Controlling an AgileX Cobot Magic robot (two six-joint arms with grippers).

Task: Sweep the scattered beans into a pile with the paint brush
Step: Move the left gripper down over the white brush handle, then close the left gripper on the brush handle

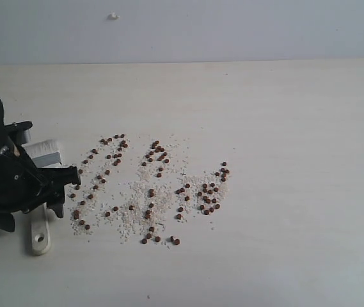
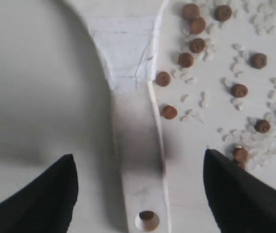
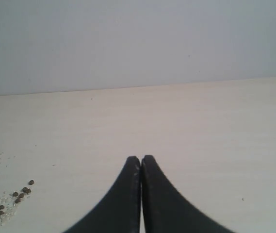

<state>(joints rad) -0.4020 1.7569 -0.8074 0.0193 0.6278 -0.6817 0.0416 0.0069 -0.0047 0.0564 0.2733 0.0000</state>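
The paint brush lies flat on the table at the left, its pale handle [image 1: 39, 231] pointing toward the front edge and its silver ferrule [image 1: 45, 152] farther back. My left gripper [image 1: 55, 192] hangs over the handle, open. In the left wrist view the handle [image 2: 137, 131] runs between the two black fingers [image 2: 43, 199], with a gap on each side. Reddish-brown beans [image 1: 153, 192] mixed with white grains lie scattered right of the brush, some next to the handle [image 2: 193, 43]. No pile shows. My right gripper [image 3: 141, 158] is shut and empty above bare table.
The pale table [image 1: 297, 160] runs back to a grey wall [image 1: 233, 29]. In the right wrist view, a few beans [image 3: 2, 209] lie at the edge of the frame. The right arm is outside the exterior view.
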